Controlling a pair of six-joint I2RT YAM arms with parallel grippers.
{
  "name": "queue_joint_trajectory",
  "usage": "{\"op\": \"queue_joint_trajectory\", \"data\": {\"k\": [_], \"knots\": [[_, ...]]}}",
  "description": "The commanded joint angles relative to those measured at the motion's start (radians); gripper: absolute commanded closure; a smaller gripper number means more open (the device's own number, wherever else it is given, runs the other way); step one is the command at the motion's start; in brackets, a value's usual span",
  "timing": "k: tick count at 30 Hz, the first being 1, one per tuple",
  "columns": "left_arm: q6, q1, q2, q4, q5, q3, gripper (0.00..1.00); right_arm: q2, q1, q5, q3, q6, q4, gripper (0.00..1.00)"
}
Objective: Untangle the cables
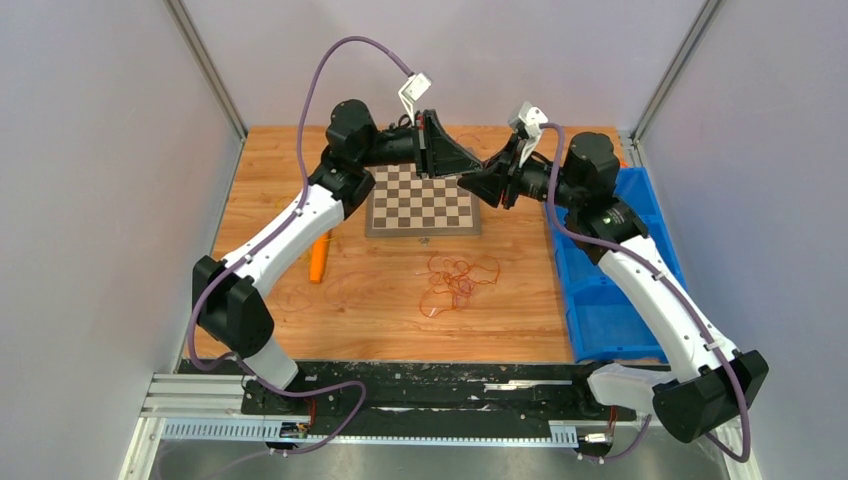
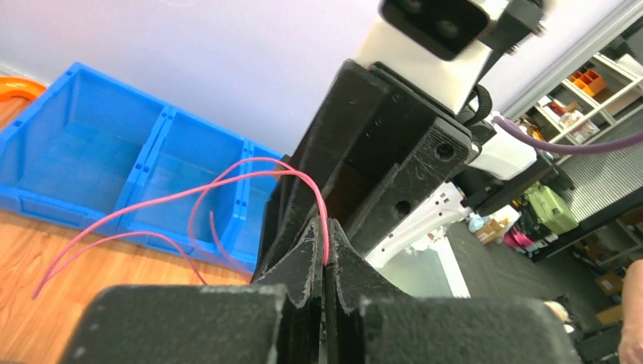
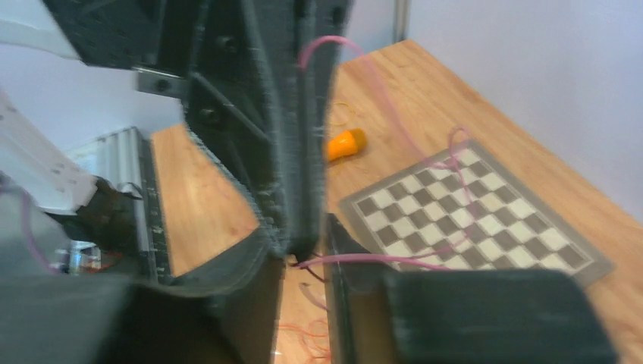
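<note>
- Pale grey walls (image 1: 100,150) close in a light wooden worktop (image 1: 520,320) on three sides. The two arm bases sit on a black rail (image 1: 450,385) along its 6 o'clock edge.
- The left end effector (image 2: 324,241) has its two black fingers pressed together, pinching a thin pinkish-red cable (image 2: 227,184) right at the tips.
- In the left wrist view the cable rises from that pinch and bends over. It then runs toward 9 o'clock as a few slack strands, one of which ends free over the wood.
- The right end effector (image 3: 299,254) faces the left one tip to tip. Its fingers stand apart, and the worktop shows through the narrow gap between them.
- The same cable lies across the tip of the right end effector's 3 o'clock finger. I cannot tell whether it is gripped there.
- Both end effectors meet in the air above the 1 o'clock corner of a flat brown-and-cream chequered board (image 1: 422,205).
- A loose tangle of thin reddish-orange cables (image 1: 455,280) lies flat on the worktop at 5 o'clock from the board, well apart from both end effectors.
- A solid orange cylinder (image 1: 319,258) lies at 8 o'clock from the board, just beside the white forearm of the left arm (image 1: 290,235).
- A blue plastic bin with compartments (image 1: 600,300) stands at the worktop's 3 o'clock edge, partly under the right arm (image 1: 650,285).
- A thick purple hose (image 1: 310,100) runs along each arm.
</note>
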Motion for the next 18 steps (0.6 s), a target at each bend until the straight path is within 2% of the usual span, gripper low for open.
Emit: {"op": "queue_joint_trajectory", "data": {"k": [1, 2, 3, 4, 5, 6, 10, 12, 13, 18], "knots": [[-0.017, -0.002, -0.012, 0.025, 0.032, 0.015, 0.95, -0.002, 0.005, 0.053, 0.031, 0.005, 0.078, 0.92], [0.002, 0.002, -0.018, -0.029, 0.011, 0.020, 0.86, -0.015, -0.003, 0.059, 0.030, -0.009, 0.066, 0.99], [0.056, 0.016, -0.034, -0.063, -0.002, 0.022, 0.80, -0.031, -0.015, 0.064, 0.024, -0.016, 0.051, 1.00], [0.087, 0.026, -0.045, -0.139, -0.034, 0.022, 0.59, -0.045, -0.032, 0.067, 0.021, -0.039, 0.023, 1.00], [0.161, 0.049, -0.068, -0.182, -0.052, 0.024, 0.48, -0.053, -0.057, 0.066, 0.029, -0.049, -0.021, 1.00], [0.200, 0.061, -0.081, -0.270, -0.087, 0.027, 0.32, -0.055, -0.088, 0.049, 0.042, -0.049, -0.069, 1.00], [0.464, 0.137, -0.184, -0.525, -0.167, 0.010, 0.02, -0.075, -0.261, -0.027, 0.053, -0.090, -0.224, 1.00], [0.629, 0.170, -0.237, -0.653, -0.230, -0.015, 0.00, -0.080, -0.363, -0.045, 0.045, -0.141, -0.291, 1.00], [0.665, 0.198, -0.265, -0.727, -0.261, -0.036, 0.00, -0.073, -0.436, -0.056, 0.055, -0.174, -0.335, 1.00], [0.902, 0.262, -0.325, -0.980, -0.474, -0.078, 0.00, 0.081, -0.593, 0.050, 0.144, -0.350, -0.562, 1.00]]}}
